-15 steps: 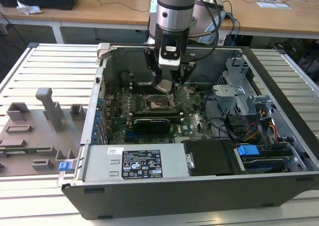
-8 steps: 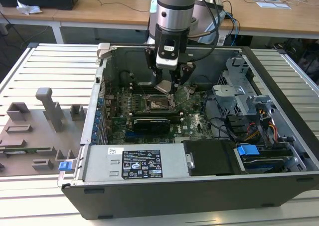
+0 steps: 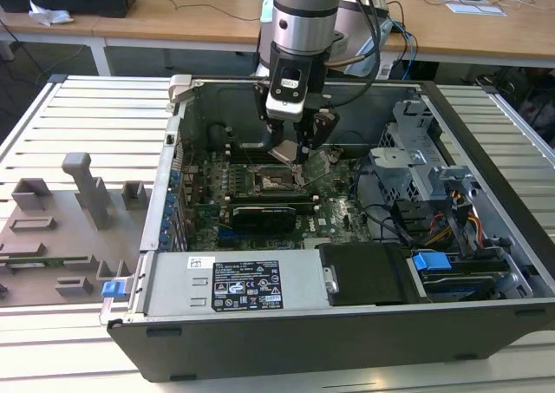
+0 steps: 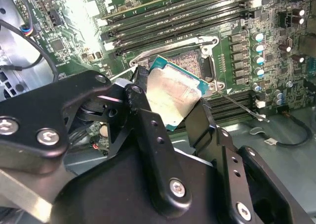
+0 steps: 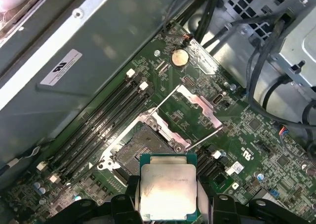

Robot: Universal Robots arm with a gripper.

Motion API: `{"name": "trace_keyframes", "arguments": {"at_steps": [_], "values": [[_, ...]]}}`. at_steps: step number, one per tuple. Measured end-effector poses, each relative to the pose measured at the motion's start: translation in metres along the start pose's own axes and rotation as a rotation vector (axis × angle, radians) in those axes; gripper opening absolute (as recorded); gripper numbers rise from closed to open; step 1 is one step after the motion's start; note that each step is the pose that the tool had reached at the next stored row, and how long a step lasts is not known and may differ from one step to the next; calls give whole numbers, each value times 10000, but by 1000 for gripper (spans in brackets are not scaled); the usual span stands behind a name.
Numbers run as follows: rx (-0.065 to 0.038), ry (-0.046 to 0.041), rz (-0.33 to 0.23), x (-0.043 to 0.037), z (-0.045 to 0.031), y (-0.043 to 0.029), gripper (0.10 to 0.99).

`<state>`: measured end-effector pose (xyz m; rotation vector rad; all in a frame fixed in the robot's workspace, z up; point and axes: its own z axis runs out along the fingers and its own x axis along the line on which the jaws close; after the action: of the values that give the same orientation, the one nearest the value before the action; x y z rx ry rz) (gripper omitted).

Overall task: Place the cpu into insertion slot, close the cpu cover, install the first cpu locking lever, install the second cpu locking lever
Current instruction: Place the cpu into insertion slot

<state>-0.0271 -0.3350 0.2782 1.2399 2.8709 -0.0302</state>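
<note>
- Gripper (image 4: 172, 99) sits closest to you in both wrist views: its black fingers (image 4: 143, 110) are clamped on opposite edges of the cpu (image 4: 174, 91), metal top facing the cameras.
- Case (image 3: 303, 345) lies open on its side on a slatted table (image 3: 87, 115). You look down into it at a slant in the exterior view.
- Arm (image 3: 303, 11) drops into the case from the far side, over the middle of the board (image 5: 256, 150).
- Board is green, with long black memory slots beside the socket frame.
- Cover (image 5: 205, 105) is swung up on its hinge, and you can see board through its window.
- Slot (image 5: 140, 147) lies bare, contact grid glinting, ringed by a silver frame.
- Lever (image 4: 242, 105), a thin rod, angles away from the frame corner, unlatched.
- Cpu hangs tilted in the air just above the slot and a little to one side, touching neither slot nor cover. Note that it is not seated.
</note>
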Motion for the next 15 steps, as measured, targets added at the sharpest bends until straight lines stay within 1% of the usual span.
{"name": "trace_keyframes", "arguments": {"at_steps": [7,15], "values": [[71,-55,597,0,5,0,545],[131,-97,1198,0,9,0,545]]}}
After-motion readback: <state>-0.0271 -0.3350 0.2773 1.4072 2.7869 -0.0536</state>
